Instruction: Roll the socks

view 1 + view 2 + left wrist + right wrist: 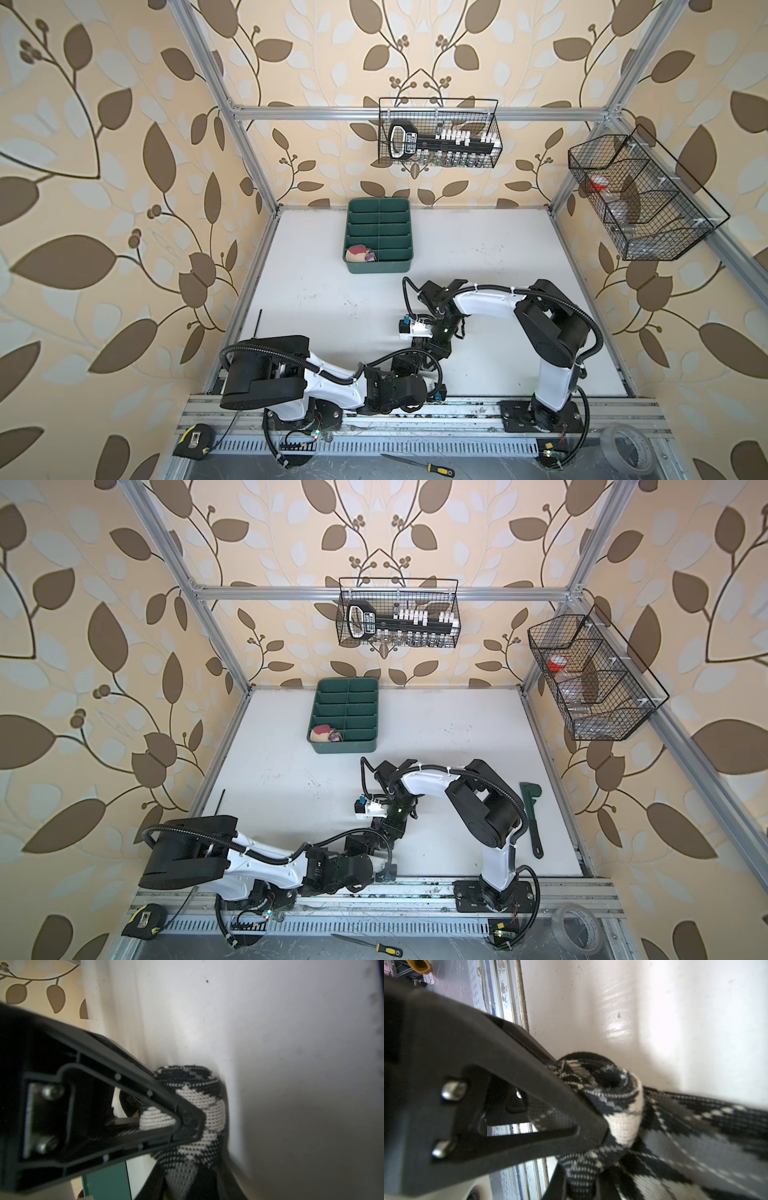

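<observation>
The black-grey-white argyle sock is partly rolled up on the white table. The roll is loose and the unrolled length trails flat away from it. My left gripper is shut on one end of the roll, and my right gripper is shut on the other end. In both top views the two grippers meet at the front middle and hide the sock. The beige and maroon sock lies rolled in the front left compartment of the green tray.
Wire baskets hang on the back wall and the right wall. A green pipe wrench lies on the table's right side. On the front rail are a tape measure, a screwdriver and a tape roll.
</observation>
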### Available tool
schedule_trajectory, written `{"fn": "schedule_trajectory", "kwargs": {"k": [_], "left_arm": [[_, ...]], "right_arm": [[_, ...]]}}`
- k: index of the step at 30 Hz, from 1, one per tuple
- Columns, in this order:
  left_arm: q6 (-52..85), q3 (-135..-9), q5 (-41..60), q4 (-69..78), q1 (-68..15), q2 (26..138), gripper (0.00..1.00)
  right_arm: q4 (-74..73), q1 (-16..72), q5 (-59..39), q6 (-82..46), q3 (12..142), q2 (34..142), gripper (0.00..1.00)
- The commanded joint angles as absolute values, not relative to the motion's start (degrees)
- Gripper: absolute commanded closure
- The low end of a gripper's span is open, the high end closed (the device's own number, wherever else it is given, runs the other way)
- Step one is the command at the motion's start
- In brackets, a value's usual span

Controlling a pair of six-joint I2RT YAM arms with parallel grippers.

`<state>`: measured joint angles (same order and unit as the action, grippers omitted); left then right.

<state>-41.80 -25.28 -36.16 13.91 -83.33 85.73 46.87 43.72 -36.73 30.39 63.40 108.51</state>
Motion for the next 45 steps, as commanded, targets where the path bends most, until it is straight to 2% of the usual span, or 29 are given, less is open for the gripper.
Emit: {"fn": "schedule_trajectory", "kwargs": {"k": [1,2,4,7,10,16,17,20,24,28,35,45], "left_arm": [[-41.6,-26.0,-29.4,7.1,-83.6,87.8,0.98],[-41.3,-26.2,-29.2,6.7,-83.5,87.9,1.0],[-41.0,-27.1,-28.1,5.2,-83.1,88.2,1.0],[-40.1,-29.2,-26.7,2.7,-82.4,89.5,1.0],[-40.0,-30.1,-25.1,1.0,-82.0,89.8,1.0],[-38.3,-32.2,-19.2,-5.0,-79.9,87.0,1.0],[-37.8,-33.1,-17.7,-6.6,-79.1,86.4,1.0],[-36.2,-35.6,-11.9,-11.1,-76.0,84.5,1.0],[-34.5,-40.7,-1.6,-17.6,-71.9,84.5,1.0],[-30.9,-46.5,8.0,-23.7,-68.9,88.2,1.0],[-21.9,-50.8,13.2,-24.2,-65.3,94.9,1.0],[-12.5,-54.2,30.3,-20.5,-56.2,103.1,1.0]], "right_arm": [[44.3,43.1,-25.9,29.7,60.6,110.7,1.0],[43.9,42.9,-25.7,29.4,60.4,110.4,1.0],[43.0,42.6,-25.2,28.7,60.0,109.6,0.81],[41.9,42.4,-24.1,28.5,59.2,108.3,0.58],[40.7,42.1,-22.4,28.6,58.0,105.9,0.43],[37.3,34.5,-19.6,27.0,55.9,93.4,0.4],[35.9,32.5,-18.5,26.3,55.4,90.7,0.36],[29.8,25.8,-13.4,23.3,53.0,81.0,0.28],[22.6,18.6,-9.3,19.5,50.9,70.1,0.26],[19.4,19.1,-4.9,20.0,49.2,62.4,0.27],[15.2,21.9,1.9,23.5,43.9,47.5,0.26],[25.8,29.0,-2.0,40.4,40.7,29.2,0.28]]}}
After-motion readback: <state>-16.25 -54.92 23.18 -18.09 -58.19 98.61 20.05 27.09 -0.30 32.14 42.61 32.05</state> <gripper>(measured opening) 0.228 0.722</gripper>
